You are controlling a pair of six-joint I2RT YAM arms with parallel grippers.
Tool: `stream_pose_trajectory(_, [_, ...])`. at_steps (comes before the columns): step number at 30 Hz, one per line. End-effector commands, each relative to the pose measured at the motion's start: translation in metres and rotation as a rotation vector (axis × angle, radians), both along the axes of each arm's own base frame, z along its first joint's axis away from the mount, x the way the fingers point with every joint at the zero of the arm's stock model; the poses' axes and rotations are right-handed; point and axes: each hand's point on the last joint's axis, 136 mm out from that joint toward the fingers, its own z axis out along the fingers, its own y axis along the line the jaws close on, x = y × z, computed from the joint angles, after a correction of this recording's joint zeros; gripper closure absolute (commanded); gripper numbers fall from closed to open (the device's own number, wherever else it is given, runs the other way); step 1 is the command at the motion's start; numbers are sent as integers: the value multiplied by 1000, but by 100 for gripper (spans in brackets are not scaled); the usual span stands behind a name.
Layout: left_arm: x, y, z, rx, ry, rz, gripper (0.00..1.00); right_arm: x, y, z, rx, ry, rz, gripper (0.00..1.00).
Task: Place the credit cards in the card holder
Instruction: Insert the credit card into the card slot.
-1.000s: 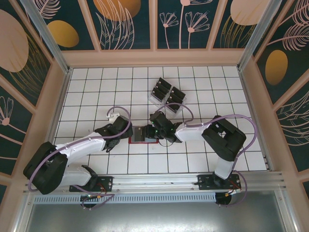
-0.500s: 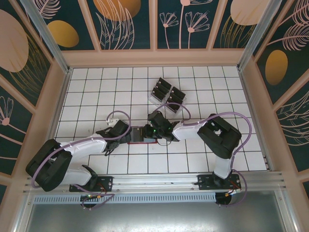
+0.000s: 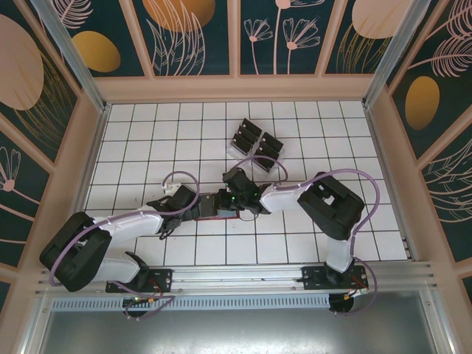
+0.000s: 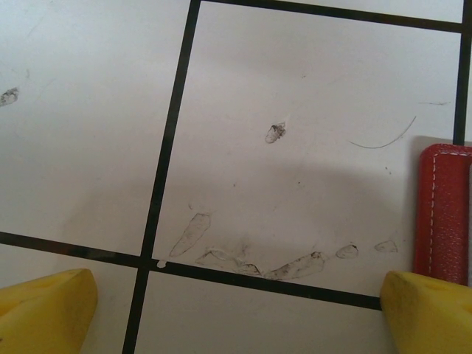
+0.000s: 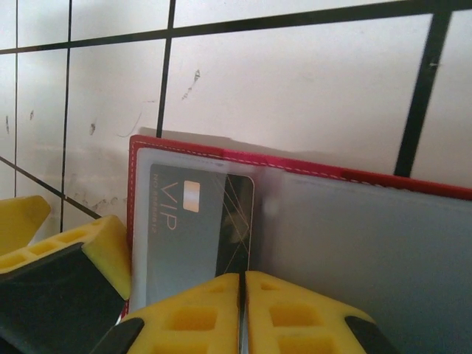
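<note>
At the bottom centre of the right wrist view the right gripper (image 5: pixel 242 299) is clenched, maybe on something thin, too close to tell. Just beyond it lies the open card holder (image 5: pixel 354 236), long axis left-right, one card (image 5: pixel 199 236) in its left pocket. The left gripper (image 4: pixel 236 310), released, sits just beside its red edge.

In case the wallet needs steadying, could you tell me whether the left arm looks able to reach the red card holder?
Probably yes: the left hand is open right beside the edge of the card holder, with nothing between them; the right hand is over its other end.
</note>
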Motion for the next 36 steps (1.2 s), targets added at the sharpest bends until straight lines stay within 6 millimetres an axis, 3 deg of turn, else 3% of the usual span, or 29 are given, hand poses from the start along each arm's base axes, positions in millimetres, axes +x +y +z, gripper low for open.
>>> stream_pose_trajectory(1, [-5,2,-8,-8,19,5,1,-3,13,1,12,2,36,90])
stream_pose_trajectory(8, [-5,1,-8,-14,17,4,1,-8,27,2,23,14,68,91])
stream_pose_trajectory(13, [-4,0,-5,-19,12,2,1,-9,26,5,27,10,69,89])
stream_pose_trajectory(16, [-3,-1,-3,-26,7,0,1,-10,22,11,31,-5,59,71])
stream_pose_trajectory(19, [-1,-1,3,-29,-6,3,1,-10,14,17,39,-22,39,63])
stream_pose_trajectory(28, [12,3,38,-6,-92,19,1,-12,-11,22,72,-37,-11,60])
stream_pose_trajectory(36, [26,-19,55,-63,-129,-46,1,-1,-26,58,94,-159,-15,60])
